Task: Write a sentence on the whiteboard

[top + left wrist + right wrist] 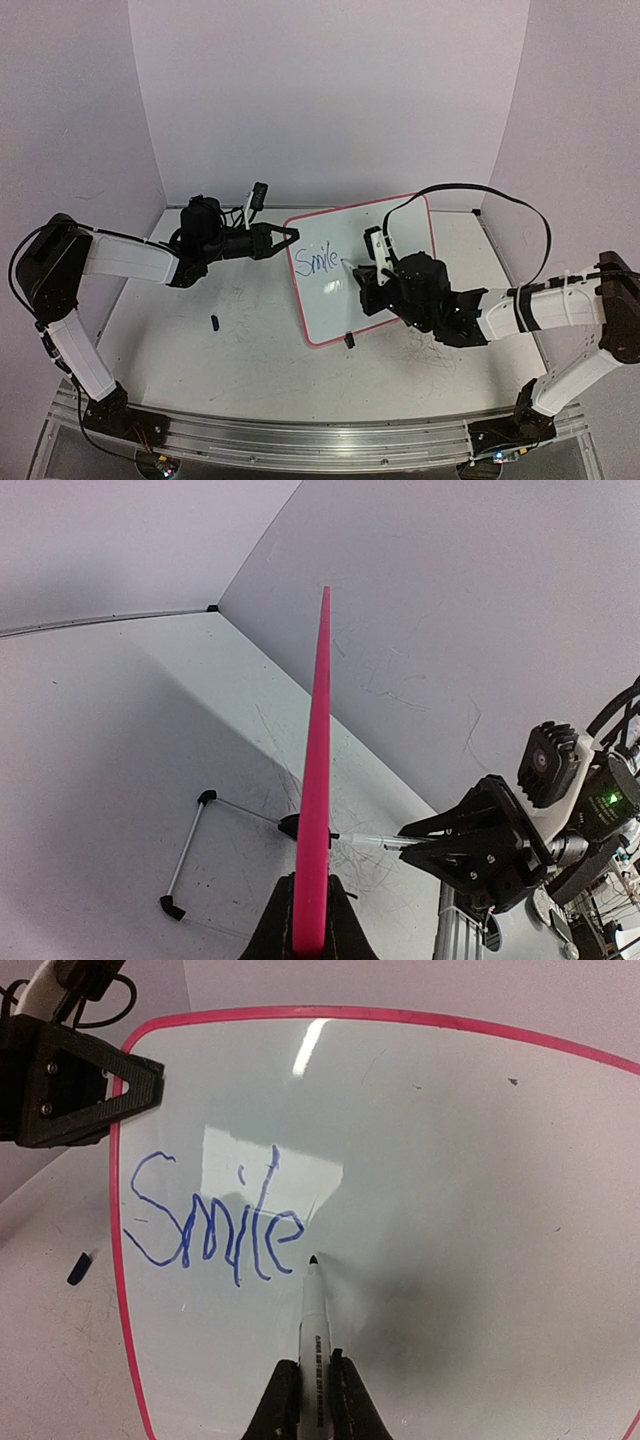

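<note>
Plain pale walls enclose a large scuffed white tabletop marked with grey scribbles.

1. Task object. The small rectangular whiteboard, with a pink-red rim and rounded corners, sits near the centre of the tabletop, between the two arms. Its writing face is turned towards the top camera. One small black clip foot shows at its near edge. How steeply the board is tilted cannot be told.

2. Writing. The blue handwritten sentence consists of the single word "Smile". It occupies the left part of the board face, close to the left rim. The area to the right of the word is blank.

3. Left arm. The left gripper reaches in from the left. Its black fingers are closed on the board's left rim. In the left wrist view the rim runs edge-on as a thin pink strip, straight up from between the fingers.

4. Right arm. The right gripper is positioned over the board face. Its fingers are clamped tight on the barrel of a slim white marker with black lettering. The marker points away from the wrist. Its dark tip sits at the board surface, just right of and slightly below the final "e".

5. Other items. A small dark blue marker cap lies on the tabletop, left of the board and well apart from both grippers.
</note>
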Controlling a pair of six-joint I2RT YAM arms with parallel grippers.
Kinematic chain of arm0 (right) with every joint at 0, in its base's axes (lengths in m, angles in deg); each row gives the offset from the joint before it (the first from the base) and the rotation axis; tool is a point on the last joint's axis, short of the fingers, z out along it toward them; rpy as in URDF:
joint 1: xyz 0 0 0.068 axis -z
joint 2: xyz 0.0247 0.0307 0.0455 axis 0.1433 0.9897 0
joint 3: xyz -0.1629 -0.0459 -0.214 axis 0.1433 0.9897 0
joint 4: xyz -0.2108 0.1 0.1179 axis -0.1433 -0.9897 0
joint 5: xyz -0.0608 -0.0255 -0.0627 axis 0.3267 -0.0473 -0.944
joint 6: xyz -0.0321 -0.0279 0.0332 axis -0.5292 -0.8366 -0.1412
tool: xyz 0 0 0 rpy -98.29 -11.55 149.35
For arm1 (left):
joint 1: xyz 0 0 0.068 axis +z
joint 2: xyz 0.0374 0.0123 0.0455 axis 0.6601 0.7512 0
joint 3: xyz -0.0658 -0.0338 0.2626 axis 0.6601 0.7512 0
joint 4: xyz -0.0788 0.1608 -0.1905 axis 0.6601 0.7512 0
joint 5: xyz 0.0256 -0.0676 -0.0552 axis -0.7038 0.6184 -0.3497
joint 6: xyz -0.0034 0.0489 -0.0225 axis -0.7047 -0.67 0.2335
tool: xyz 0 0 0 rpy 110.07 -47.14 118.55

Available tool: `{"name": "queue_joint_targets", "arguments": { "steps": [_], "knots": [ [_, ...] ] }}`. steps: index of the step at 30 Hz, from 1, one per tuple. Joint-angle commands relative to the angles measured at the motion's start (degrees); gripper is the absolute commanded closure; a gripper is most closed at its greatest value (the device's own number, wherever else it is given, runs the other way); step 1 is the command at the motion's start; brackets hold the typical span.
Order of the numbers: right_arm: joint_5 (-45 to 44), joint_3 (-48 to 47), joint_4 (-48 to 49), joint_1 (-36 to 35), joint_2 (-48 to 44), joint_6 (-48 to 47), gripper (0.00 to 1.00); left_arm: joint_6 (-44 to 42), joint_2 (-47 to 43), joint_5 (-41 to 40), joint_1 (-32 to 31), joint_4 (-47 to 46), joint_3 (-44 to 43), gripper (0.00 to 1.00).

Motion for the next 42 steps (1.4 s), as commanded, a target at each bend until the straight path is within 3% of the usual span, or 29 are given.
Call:
{"name": "queue_joint_targets", "arguments": {
  "steps": [1,21,26,31,36,42],
  "knots": [
    [-1.6,-1.8,0.8,0.2,1.5,-0.2,1.0,-2.2,0.2,1.9,-1.8,3.0,-0.5,1.0],
    [-2.4,-3.5,-6.6,-0.3,1.9,1.8,1.0,-2.3,0.0,1.9,-1.9,3.1,-0.4,1.0],
    [10.8,-3.1,-8.6,-3.1,-9.6,5.3,1.0,-2.4,-0.2,1.9,-1.8,3.1,-0.6,1.0],
    [2.5,-4.2,-9.9,-1.0,-20.0,3.4,1.0,-2.6,-0.3,1.7,-1.9,3.1,-0.5,1.0],
    [-8.1,-5.2,-14.0,-0.1,-18.2,-2.8,1.0,-2.9,-0.1,1.5,-1.8,3.2,-0.5,1.0],
    [-7.6,-2.1,-7.4,1.2,-17.9,-7.7,1.0,-3.5,0.1,1.0,-1.8,3.5,-0.4,1.0]
  ]
}}
